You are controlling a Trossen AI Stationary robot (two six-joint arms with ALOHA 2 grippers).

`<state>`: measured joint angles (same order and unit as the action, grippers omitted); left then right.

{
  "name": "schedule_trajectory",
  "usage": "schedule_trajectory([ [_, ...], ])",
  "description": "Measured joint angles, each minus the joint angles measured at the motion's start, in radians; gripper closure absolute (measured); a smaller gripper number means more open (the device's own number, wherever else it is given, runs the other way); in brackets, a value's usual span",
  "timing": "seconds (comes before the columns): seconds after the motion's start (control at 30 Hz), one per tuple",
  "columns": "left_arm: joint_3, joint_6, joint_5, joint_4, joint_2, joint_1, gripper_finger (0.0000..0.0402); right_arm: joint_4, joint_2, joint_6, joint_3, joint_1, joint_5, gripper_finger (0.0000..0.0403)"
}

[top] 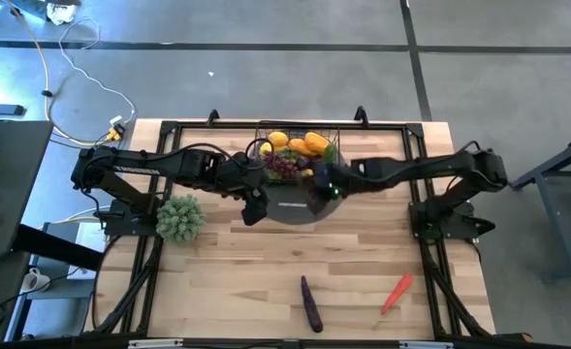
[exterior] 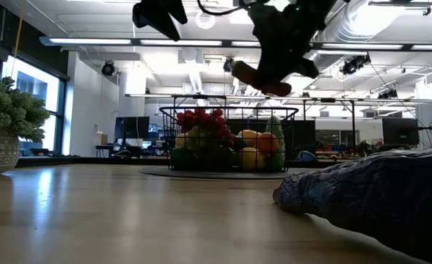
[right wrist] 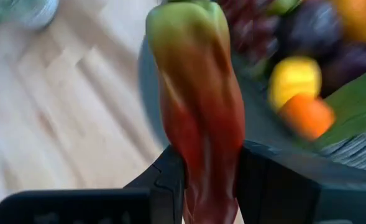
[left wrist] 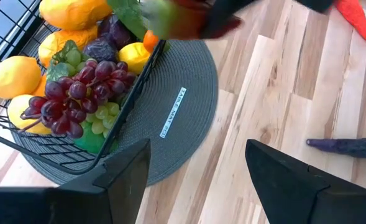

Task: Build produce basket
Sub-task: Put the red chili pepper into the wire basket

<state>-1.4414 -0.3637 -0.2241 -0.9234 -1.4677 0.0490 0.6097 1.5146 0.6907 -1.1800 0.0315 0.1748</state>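
Note:
The black wire basket (top: 295, 145) stands on a round grey mat (top: 295, 206) at the table's far middle. It holds produce: yellow lemons (left wrist: 13, 76), orange pieces and purple grapes (left wrist: 77, 99). My right gripper (right wrist: 210, 162) hangs over the basket's right near corner, shut on a green-to-red pepper (right wrist: 195, 93); the low view shows the pepper (exterior: 263, 81) above the basket (exterior: 227, 139). My left gripper (left wrist: 198, 168) hovers open over the mat's left near part, with nothing between its fingers. My right gripper pinches the pepper's red end (right wrist: 201, 155) between its two fingers. The pepper lies along the fingers, and its green end (right wrist: 186, 25) sticks out past their tips. It is lifted clear, slanting down over the basket's edge.
A purple aubergine (top: 311, 303) and a red chilli (top: 396, 293) lie on the bare wood near the table's front edge. A potted green plant (top: 178, 218) stands at the left, beside my left arm. Free wood lies between the mat and the front edge.

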Motion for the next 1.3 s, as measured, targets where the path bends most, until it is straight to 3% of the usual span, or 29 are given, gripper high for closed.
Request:
schedule_trajectory([
  [0.33,0.0,-0.009,0.0,0.0,0.0,0.004,0.0149,-0.108,0.0,-0.085,-0.005,0.168,0.121,0.0327],
  [0.57,0.0,-0.048,-0.004,0.027,0.0,0.002,0.0149,-0.253,0.002,-0.097,0.044,0.221,0.213,0.0327],
  [1.03,0.0,-0.026,-0.004,0.068,0.0,0.001,0.0149,-0.33,0.077,-0.063,0.135,0.223,0.154,0.0324],
  [1.3,0.0,-0.045,0.004,0.068,0.0,-0.014,0.0149,-0.334,0.087,-0.063,0.135,0.223,0.143,0.027],
])
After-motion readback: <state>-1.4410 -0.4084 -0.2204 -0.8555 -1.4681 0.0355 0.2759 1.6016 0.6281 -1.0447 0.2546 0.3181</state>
